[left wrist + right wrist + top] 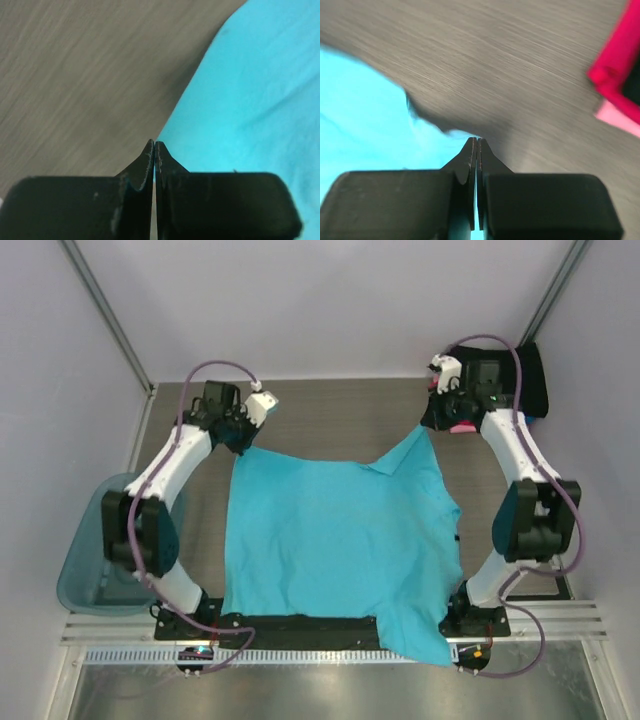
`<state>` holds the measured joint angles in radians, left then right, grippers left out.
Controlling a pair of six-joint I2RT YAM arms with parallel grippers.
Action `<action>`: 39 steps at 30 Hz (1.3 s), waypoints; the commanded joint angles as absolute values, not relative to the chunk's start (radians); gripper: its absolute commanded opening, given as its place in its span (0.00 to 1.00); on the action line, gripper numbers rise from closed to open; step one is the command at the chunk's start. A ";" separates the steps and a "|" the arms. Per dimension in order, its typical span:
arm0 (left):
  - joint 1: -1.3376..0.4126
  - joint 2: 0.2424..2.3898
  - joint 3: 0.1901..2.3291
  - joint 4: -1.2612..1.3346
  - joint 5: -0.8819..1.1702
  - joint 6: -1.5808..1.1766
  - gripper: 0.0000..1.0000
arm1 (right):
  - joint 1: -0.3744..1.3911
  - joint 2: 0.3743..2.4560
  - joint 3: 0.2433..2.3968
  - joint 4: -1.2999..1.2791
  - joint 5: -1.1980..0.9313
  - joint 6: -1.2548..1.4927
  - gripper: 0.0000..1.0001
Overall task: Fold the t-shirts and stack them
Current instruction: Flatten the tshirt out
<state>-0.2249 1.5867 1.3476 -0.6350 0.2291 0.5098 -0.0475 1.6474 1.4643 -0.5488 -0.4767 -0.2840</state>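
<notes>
The right arm (515,445) hides most of the black shirt stack (531,375) in the far corner; up close, the pink shirt (616,70) is blurred and cut off.

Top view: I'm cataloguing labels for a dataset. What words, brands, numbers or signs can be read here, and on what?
None can be read. The turquoise shirt is plain, the folded shirts show no print, and the bin carries no legible marking. The wrist views show no text either.
</notes>
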 commanded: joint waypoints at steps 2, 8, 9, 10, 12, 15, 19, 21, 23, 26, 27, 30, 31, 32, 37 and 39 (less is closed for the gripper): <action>-0.155 1.825 1.649 -0.550 0.252 0.526 0.00 | 0.000 1.828 1.681 -0.449 -0.411 -0.373 0.01; -0.133 2.150 1.975 -0.638 0.196 0.520 0.00 | 0.028 2.251 2.142 -0.445 -0.328 -0.330 0.01; -0.133 2.179 2.052 -0.644 0.189 0.511 0.00 | 0.029 2.296 2.201 -0.443 -0.307 -0.324 0.01; -0.132 2.237 2.087 -0.649 0.173 0.508 0.00 | 0.029 2.383 2.303 -0.445 -0.302 -0.315 0.01; -0.129 2.290 2.193 -0.649 0.154 0.491 0.00 | 0.032 2.456 2.399 -0.446 -0.293 -0.308 0.01; -0.123 2.393 2.282 -0.640 0.124 0.477 0.00 | 0.029 2.575 2.534 -0.427 -0.278 -0.307 0.01; -0.121 2.456 2.345 -0.594 0.098 0.480 0.00 | 0.034 2.620 2.548 -0.319 -0.246 -0.301 0.01; -0.121 2.479 2.355 -0.557 0.074 0.471 0.00 | 0.034 2.632 2.543 -0.266 -0.230 -0.290 0.01; -0.118 2.494 2.374 -0.529 0.064 0.453 0.00 | 0.034 2.638 2.545 -0.233 -0.218 -0.273 0.01; -0.115 2.500 2.388 -0.517 0.060 0.440 0.00 | 0.034 2.638 2.548 -0.222 -0.204 -0.241 0.01; -0.114 2.496 2.390 -0.515 0.060 0.437 0.00 | 0.034 2.628 2.549 -0.221 -0.206 -0.230 0.01; -0.101 2.462 2.376 -0.500 0.074 0.419 0.00 | 0.035 2.574 2.528 -0.225 -0.213 -0.222 0.01; -0.095 2.444 2.372 -0.486 0.081 0.408 0.00 | 0.035 2.547 2.523 -0.224 -0.212 -0.225 0.01; -0.091 2.441 2.373 -0.468 0.089 0.402 0.00 | 0.035 2.539 2.522 -0.222 -0.212 -0.238 0.01; -0.080 2.433 2.364 -0.448 0.112 0.417 0.00 | 0.041 2.525 2.517 -0.219 -0.213 -0.261 0.01; -0.078 2.427 2.355 -0.446 0.121 0.416 0.00 | 0.044 2.539 2.517 -0.218 -0.203 -0.258 0.01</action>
